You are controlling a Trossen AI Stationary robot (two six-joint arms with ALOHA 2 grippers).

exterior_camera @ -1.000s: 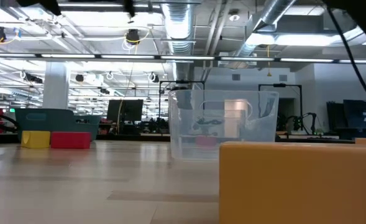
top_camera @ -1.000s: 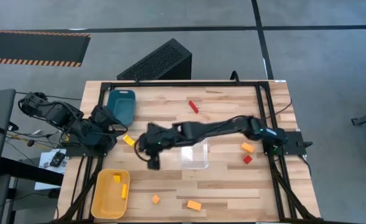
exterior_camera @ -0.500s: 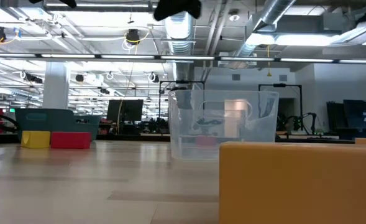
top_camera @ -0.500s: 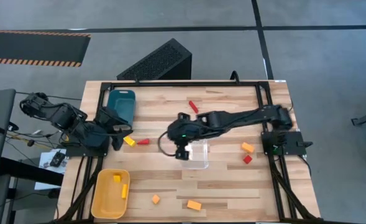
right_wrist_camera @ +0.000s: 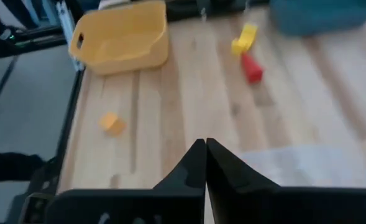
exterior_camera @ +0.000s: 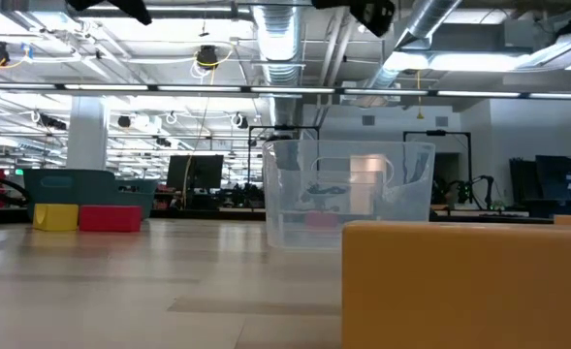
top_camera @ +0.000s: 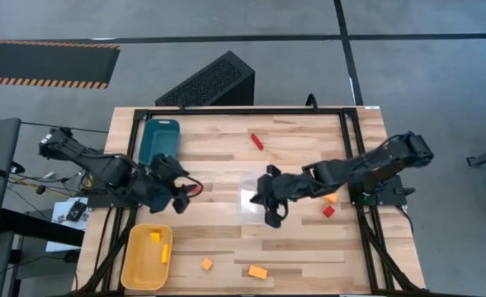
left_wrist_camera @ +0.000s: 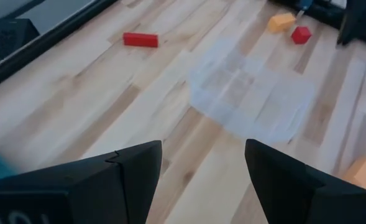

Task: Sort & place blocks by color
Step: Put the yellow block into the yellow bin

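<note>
My left gripper [top_camera: 182, 195] is open over the table's left part, above the spot beside a red block [top_camera: 195, 188]. In the right wrist view that red block [right_wrist_camera: 252, 67] lies flat next to a yellow block [right_wrist_camera: 245, 37]. My right gripper [top_camera: 271, 216] is shut and empty, hovering over the clear plastic box [top_camera: 253, 196]. A red bar [top_camera: 257, 142] lies toward the far edge. An orange block [top_camera: 329, 195] and a red cube [top_camera: 328, 211] lie on the right. Two orange blocks [top_camera: 207, 264] [top_camera: 257, 271] lie near the near edge.
A yellow tray [top_camera: 146, 256] at the near left corner holds two yellow blocks [top_camera: 155, 238]. A teal tray [top_camera: 160, 139] sits at the far left. In the low view the clear box [exterior_camera: 348, 208] stands mid-table, with an orange block [exterior_camera: 469, 281] close to the camera.
My right arm has drawn back from the table's left part toward the right, passing over the clear box. A red block still lies beside the yellow one. My left arm has reached out toward the table's middle, over those two blocks.
</note>
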